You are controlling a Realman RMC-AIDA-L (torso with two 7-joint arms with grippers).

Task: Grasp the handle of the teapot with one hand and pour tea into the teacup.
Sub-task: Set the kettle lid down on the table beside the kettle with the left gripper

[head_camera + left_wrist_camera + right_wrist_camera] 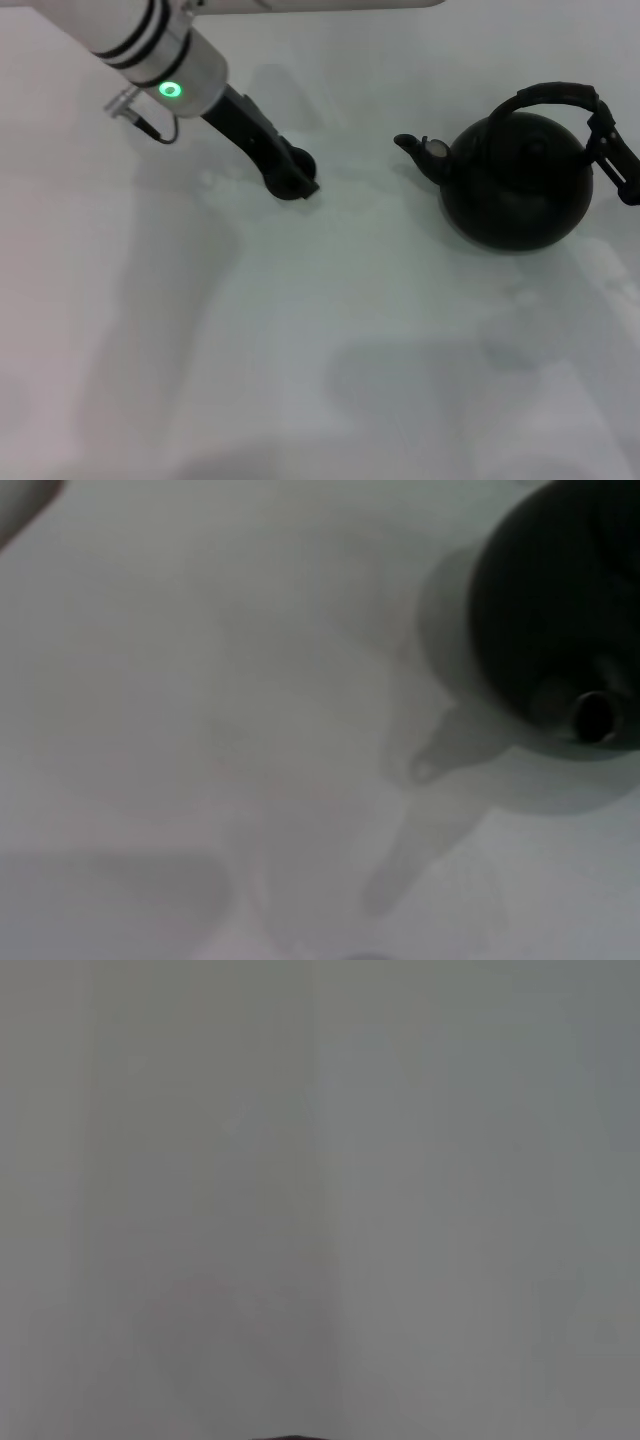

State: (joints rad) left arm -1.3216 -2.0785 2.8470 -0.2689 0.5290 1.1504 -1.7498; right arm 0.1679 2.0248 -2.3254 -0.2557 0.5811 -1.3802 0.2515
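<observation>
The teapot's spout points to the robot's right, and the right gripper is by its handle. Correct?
No: the head view shows the spout pointing to the robot's left, toward the left gripper. The right gripper is indeed by the handle of the teapot.
</observation>
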